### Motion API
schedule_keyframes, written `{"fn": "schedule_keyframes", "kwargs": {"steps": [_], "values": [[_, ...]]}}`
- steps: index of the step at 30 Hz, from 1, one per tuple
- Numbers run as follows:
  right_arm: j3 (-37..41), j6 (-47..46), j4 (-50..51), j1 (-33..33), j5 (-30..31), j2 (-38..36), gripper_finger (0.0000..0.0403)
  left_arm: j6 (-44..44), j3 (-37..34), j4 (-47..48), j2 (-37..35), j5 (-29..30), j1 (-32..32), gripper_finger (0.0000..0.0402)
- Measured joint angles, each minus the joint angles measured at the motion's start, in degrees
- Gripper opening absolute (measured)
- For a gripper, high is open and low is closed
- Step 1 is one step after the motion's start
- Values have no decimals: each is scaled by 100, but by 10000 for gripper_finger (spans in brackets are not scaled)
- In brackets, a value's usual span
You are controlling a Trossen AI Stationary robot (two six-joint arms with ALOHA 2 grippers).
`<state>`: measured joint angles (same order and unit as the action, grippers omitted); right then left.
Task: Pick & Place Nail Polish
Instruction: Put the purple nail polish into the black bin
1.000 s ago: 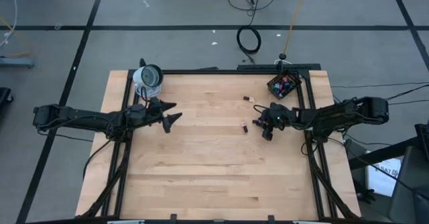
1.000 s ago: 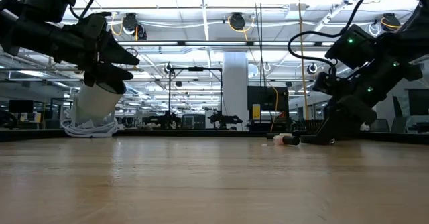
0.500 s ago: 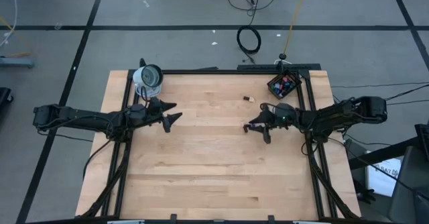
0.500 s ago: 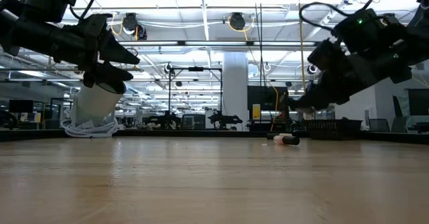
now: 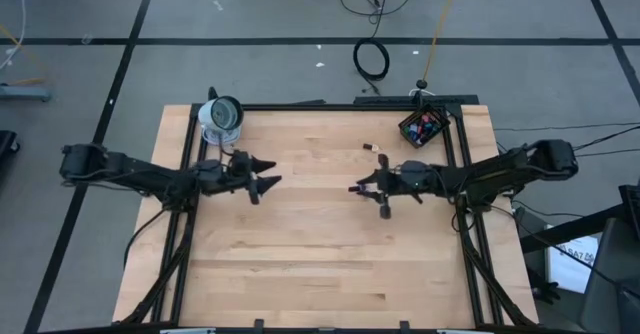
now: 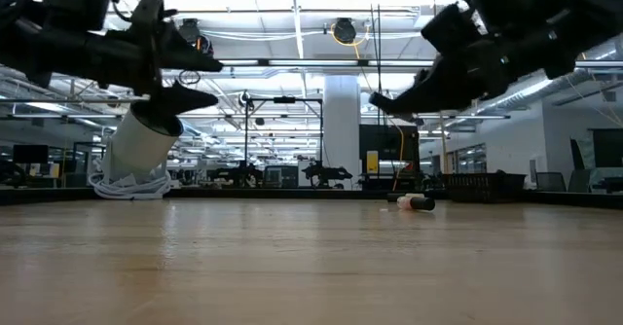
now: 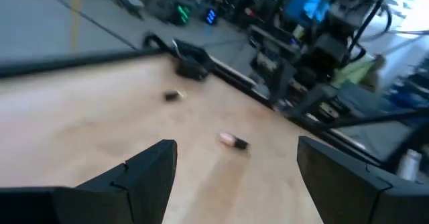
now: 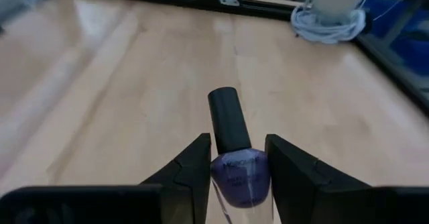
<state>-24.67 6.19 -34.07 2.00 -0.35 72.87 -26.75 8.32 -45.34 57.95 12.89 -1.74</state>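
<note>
Starting at the left: left hand (image 5: 262,173) hovering over the left half of the table (image 5: 300,264), fingers spread wide, nothing between them. On the move, still clear of the middle, leaving room for the other arm. Behind it at the back-left corner, a white cup (image 5: 221,117) with a coil of cord at its foot, plain from above and from table height.

Centre now: one loose bottle lying on its side (image 5: 372,147) toward the back of the table, well apart from either hand. Seen flat from above; pale with a dark cap from table height. Left wrist picks up a pinkish bottle lying down too, blurred, possibly the same one, plus a second small dark item nearer the rail.

Right hand (image 5: 365,187) up off the wood near mid-table, pinching a purple bottle (image 8: 231,167) by its glass body, dark cap pointing forward. Only the right wrist shows that grip clearly; overhead gives just a speck of purple at the fingertips. Carried high, probably to clear the surface in transit.

Far right: black box (image 5: 424,126) at the back-right corner, coloured bottles packed inside, visible only from above.
</note>
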Motion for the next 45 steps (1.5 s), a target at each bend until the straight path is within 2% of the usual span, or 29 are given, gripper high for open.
{"fn": "schedule_keyframes", "kwargs": {"steps": [5,12,16,24,31,36,45], "values": [[-574,670,823,-476,1154,56,110,-402,689,-195,1129,-606,180,296],[-896,1454,882,-889,2288,124,110,-41,2389,-212,2785,-669,308,296],[-894,1656,936,-1071,2783,122,110,-862,3269,-158,3561,-689,289,296],[-891,1762,900,-1154,2886,120,110,-1159,4431,-108,4766,-740,291,296],[-891,1753,910,-1156,2885,120,110,-1310,5098,-105,5355,-713,291,296],[-878,1761,960,-1190,2934,111,110,-1337,5384,-47,5573,-727,282,296],[-894,1787,972,-1199,2863,121,110,-1350,5484,321,5576,-694,134,295]]}}
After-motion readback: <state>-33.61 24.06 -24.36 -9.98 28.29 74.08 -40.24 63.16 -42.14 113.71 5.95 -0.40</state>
